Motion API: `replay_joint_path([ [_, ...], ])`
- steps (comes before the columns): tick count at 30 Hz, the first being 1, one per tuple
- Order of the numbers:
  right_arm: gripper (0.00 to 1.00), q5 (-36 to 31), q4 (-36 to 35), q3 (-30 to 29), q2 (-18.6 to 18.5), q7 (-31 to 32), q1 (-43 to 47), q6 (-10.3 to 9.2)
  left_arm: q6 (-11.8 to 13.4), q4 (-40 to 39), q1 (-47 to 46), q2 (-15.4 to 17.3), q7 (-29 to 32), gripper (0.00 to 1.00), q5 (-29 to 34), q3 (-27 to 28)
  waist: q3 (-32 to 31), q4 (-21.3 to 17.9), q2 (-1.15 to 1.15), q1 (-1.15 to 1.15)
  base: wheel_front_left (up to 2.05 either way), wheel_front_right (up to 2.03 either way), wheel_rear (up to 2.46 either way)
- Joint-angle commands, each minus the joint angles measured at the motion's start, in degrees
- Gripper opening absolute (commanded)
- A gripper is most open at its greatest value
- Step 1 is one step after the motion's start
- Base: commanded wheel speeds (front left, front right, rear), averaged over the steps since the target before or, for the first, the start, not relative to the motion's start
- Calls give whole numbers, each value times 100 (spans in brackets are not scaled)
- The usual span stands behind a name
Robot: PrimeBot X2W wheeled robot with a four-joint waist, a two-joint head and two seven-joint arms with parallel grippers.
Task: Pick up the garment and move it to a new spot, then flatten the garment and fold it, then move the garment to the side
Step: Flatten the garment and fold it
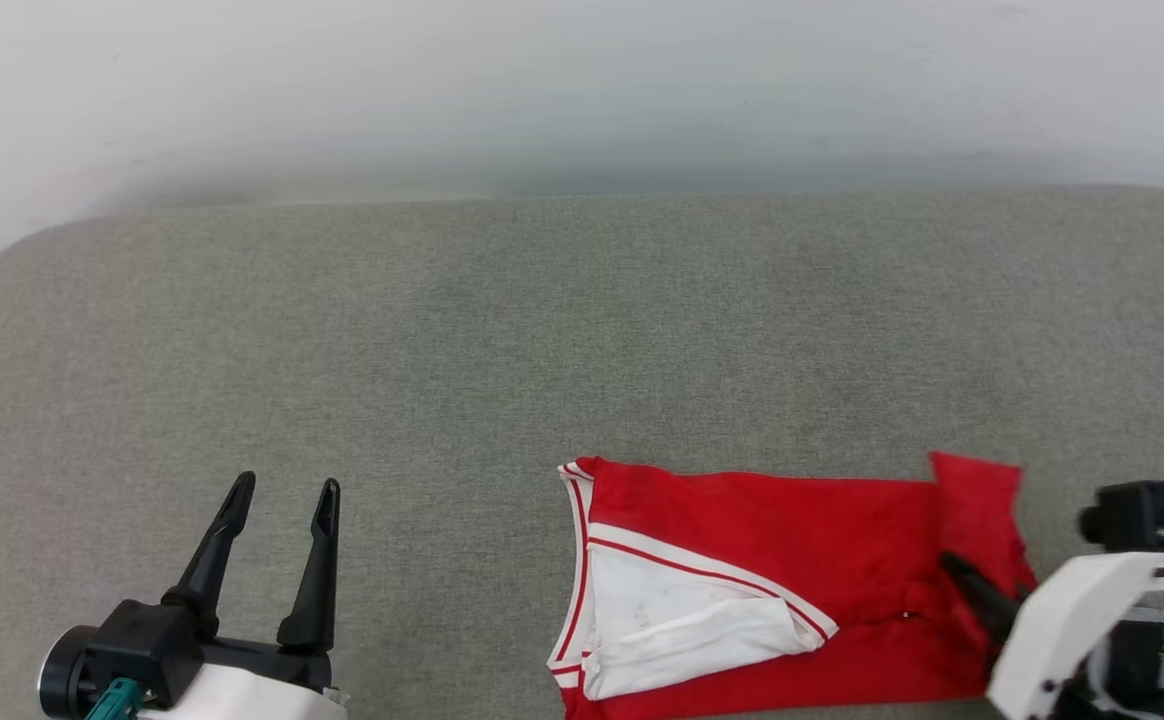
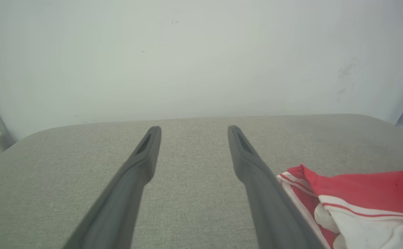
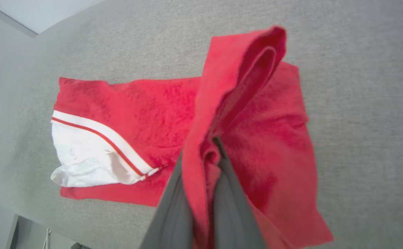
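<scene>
The garment [image 1: 792, 540] is a red jersey lying folded at the near right of the grey surface, a white sleeve with red-striped trim [image 1: 682, 620] on top. My right gripper [image 1: 954, 567] is shut on the garment's right end. In the right wrist view a red fold [image 3: 232, 97] is pinched between the dark fingers [image 3: 229, 193] and stands up above the flat part. My left gripper [image 1: 282, 500] hovers open over bare surface at the near left, well apart from the garment. In the left wrist view its fingers [image 2: 142, 155] are spread, with the garment [image 2: 360, 193] at the lower right.
The grey fabric-covered surface [image 1: 542, 330] has rounded far corners and ends at a pale wall [image 1: 582, 90]. Its near edge runs just below the garment in the right wrist view, with floor [image 3: 32, 235] beyond it.
</scene>
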Motion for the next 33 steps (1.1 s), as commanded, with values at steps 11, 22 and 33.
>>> replay_joint_path([
  [11,0,382,-221,928,591,164,-224,-2,-7,39,-25,54,-18,100,-68,-44,28,204,0,0,0,0,0],
  [22,0,1198,643,1909,603,-727,-643,-2,-8,98,-123,28,-17,100,-96,-87,128,445,0,0,0,0,0],
  [33,100,1352,1281,2904,604,-1340,-1007,-1,-8,140,-69,5,-17,100,-90,-43,135,479,0,0,0,0,0],
])
